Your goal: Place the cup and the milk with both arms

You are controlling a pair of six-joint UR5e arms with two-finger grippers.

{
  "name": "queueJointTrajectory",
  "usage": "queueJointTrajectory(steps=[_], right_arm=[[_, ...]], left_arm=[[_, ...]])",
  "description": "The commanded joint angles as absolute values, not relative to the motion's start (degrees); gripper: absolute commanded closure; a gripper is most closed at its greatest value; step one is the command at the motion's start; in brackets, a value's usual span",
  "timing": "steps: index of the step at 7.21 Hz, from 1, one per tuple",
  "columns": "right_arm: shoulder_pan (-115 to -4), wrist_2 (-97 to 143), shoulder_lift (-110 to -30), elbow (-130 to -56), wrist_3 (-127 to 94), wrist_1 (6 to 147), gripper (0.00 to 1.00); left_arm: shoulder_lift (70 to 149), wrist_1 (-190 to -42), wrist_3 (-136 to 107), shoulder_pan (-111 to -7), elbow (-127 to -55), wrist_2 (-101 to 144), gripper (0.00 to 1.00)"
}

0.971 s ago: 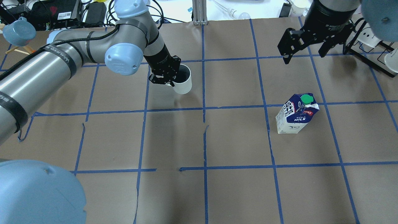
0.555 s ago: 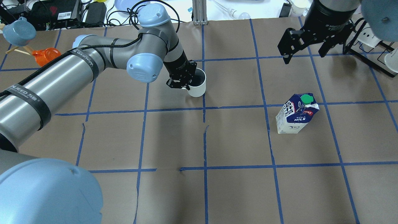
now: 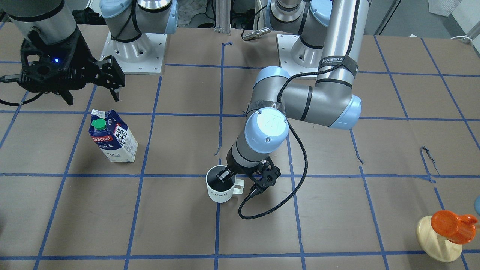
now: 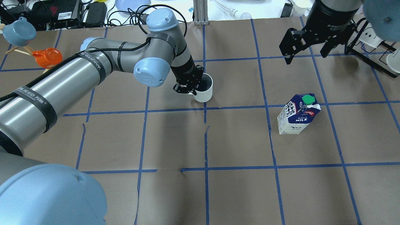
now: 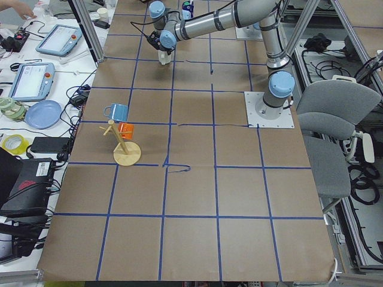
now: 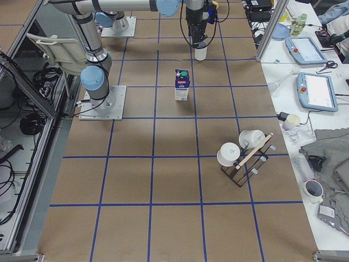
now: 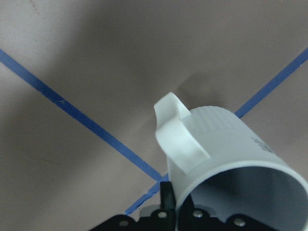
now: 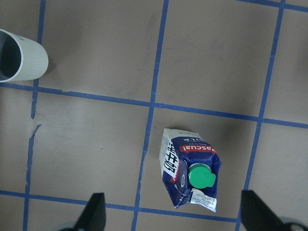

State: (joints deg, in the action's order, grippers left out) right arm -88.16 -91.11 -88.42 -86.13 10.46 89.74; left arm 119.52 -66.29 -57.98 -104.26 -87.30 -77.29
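Observation:
The white cup (image 4: 203,89) with "HOME" on it (image 3: 220,189) hangs from my left gripper (image 4: 189,85), which is shut on its rim next to the handle, one finger inside. It sits low over a blue tape crossing near the table's middle; I cannot tell whether it touches. The left wrist view shows the cup (image 7: 226,159) tilted, handle up. The milk (image 4: 298,117) stands upright and alone, also in the front view (image 3: 112,137). My right gripper (image 4: 306,53) is open and empty, high above and beyond the milk (image 8: 190,168).
A wooden mug tree with an orange cup (image 3: 448,227) and a blue cup (image 4: 18,31) stands at the far left of the table. A black rack with white cups (image 6: 245,155) stands at the far right. Brown paper with a blue tape grid (image 4: 204,137) covers the table.
My left arm has carried the cup to the right and slightly nearer, up to the central tape line. The right gripper and the milk have not moved.

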Motion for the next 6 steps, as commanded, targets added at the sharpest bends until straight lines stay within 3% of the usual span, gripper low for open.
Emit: queueJointTrajectory(steps=[1,3,5,6], right_arm=[[-88.2,-91.1,-88.4,-86.1,10.5,89.7,0.00],[-88.2,-91.1,-88.4,-86.1,10.5,89.7,0.00],[-88.4,-91.1,-88.4,-86.5,10.3,89.8,0.00],[-88.2,-91.1,-88.2,-86.6,10.3,89.8,0.00]], left_arm=[[119.2,-66.4,-58.1,-104.4,-87.3,-76.6,0.35],[117.7,-66.6,-56.6,-103.5,-86.1,-77.0,0.31],[115.0,-77.8,-43.9,-98.1,-79.6,-79.9,0.29],[113.6,-84.3,-36.0,-95.6,-74.2,-84.5,0.20]])
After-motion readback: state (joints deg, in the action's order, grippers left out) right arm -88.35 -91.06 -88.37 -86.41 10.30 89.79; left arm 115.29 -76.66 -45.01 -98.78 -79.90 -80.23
